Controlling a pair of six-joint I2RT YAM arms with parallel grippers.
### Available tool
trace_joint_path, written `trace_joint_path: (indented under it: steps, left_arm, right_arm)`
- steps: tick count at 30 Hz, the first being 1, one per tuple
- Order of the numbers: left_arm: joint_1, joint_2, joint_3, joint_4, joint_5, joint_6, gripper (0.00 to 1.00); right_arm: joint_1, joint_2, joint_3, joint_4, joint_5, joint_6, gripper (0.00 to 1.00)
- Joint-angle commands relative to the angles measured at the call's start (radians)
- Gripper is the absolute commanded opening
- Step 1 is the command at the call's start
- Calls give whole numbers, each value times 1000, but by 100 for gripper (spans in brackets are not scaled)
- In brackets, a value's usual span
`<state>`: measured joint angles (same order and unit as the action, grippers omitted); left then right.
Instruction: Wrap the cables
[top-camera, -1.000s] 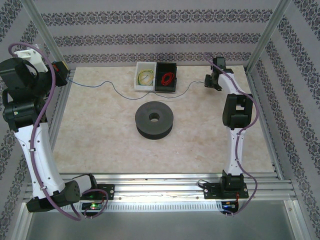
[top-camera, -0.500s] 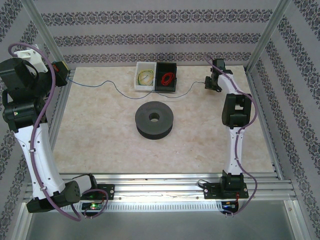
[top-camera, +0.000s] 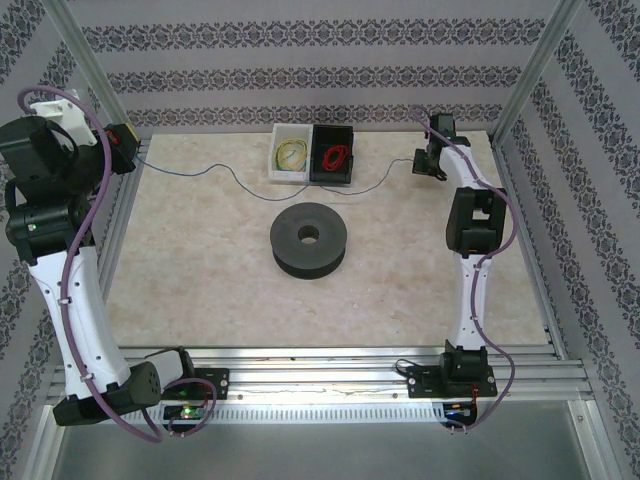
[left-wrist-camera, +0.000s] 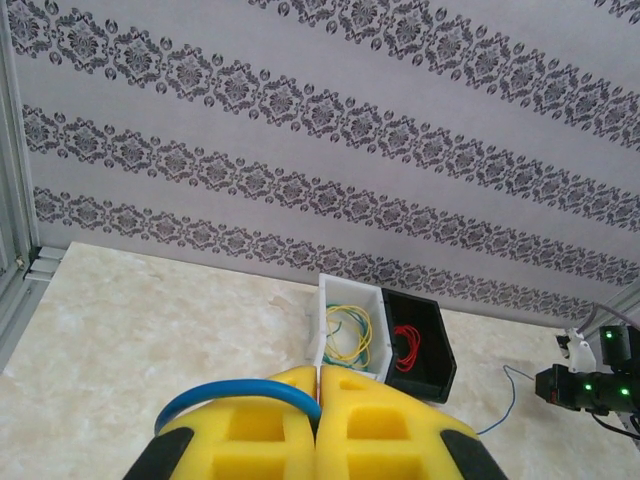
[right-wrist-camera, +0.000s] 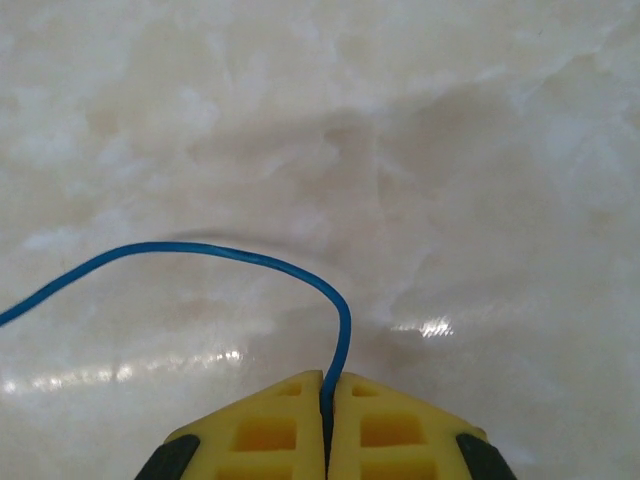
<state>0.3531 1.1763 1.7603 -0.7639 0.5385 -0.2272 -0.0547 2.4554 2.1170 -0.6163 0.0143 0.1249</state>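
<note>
Nearest the arm bases, the black spool (top-camera: 308, 240) is seen lying flat at the middle of the counter (top-camera: 200, 270), its centre hole facing up. Nothing is wound on it, so the wrapping is judged not yet begun.

Beyond it the blue wire (top-camera: 222, 171) is strung loosely across the far half of the counter, dipping toward the spool and passing just in front of the bins. Its left end is pinched in the left hand (top-camera: 128, 152) at the far left edge. In the left wrist view the yellow pads (left-wrist-camera: 270, 430) are pressed together, with the wire looping out from the seam. Its right end is clamped in the right hand (top-camera: 420, 165) at the far right, and in the right wrist view the wire arcs away leftward from closed pads.

The wire is judged almost weightless, limp and thin. It is likely to slip through the pads or kink if pulled hard, so it is best held close to its ends under gentle tension.

Farthest back, a white bin (top-camera: 280, 170) holding a yellow-green coil (top-camera: 291, 153) is set against a black bin (top-camera: 335, 172) holding a red coil (top-camera: 335, 155).
</note>
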Motion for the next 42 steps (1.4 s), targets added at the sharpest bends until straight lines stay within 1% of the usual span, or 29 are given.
trace_joint_path:
  steps: [1,3,5,7,9,12,14,18,21,24,25,28,36,40,42]
  left_arm:
    - [-5,19,-6,-2,-8,47,0]
    - [-5,56,4,-16,-27,67,0]
    - [-2,79,-5,-10,-50,78,0]
    - [8,89,-17,0,-90,95,0]
    - [42,105,-16,1,-97,101,0]
    - [108,137,3,-2,-57,96,0]
    - [148,153,17,0,-27,84,0]
    - [228,182,43,12,29,52,0]
    - [278,207,74,3,58,37,0]
    - [334,235,116,-14,79,28,0]
    - [357,245,135,-23,88,25,0]
    - [422,284,204,-53,114,20,0]
    - [542,389,370,-95,129,-7,0]
    - [570,434,438,-109,123,-14,0]
    - [577,455,464,-109,123,-26,0]
  right_arm:
    - [-22,-136,-121,25,-41,-59,0]
    - [-45,-216,-231,71,-115,-73,0]
    - [-85,-304,-356,145,-238,-56,0]
    - [-143,-387,-477,222,-386,-14,0]
    - [-197,-451,-570,294,-516,26,0]
    - [-262,-527,-672,369,-672,56,0]
    - [-303,-558,-723,436,-788,101,0]
    - [-372,-563,-802,659,-1028,297,0]
    - [-404,-544,-845,798,-1133,405,0]
    - [-447,-528,-907,978,-1196,544,0]
    - [-465,-523,-930,1052,-1206,600,0]
    - [-520,-505,-970,1197,-1233,715,0]
    - [-644,-513,-1009,1313,-1235,825,0]
    - [-697,-509,-1012,1353,-1242,864,0]
    - [-710,-506,-1003,1315,-1236,841,0]
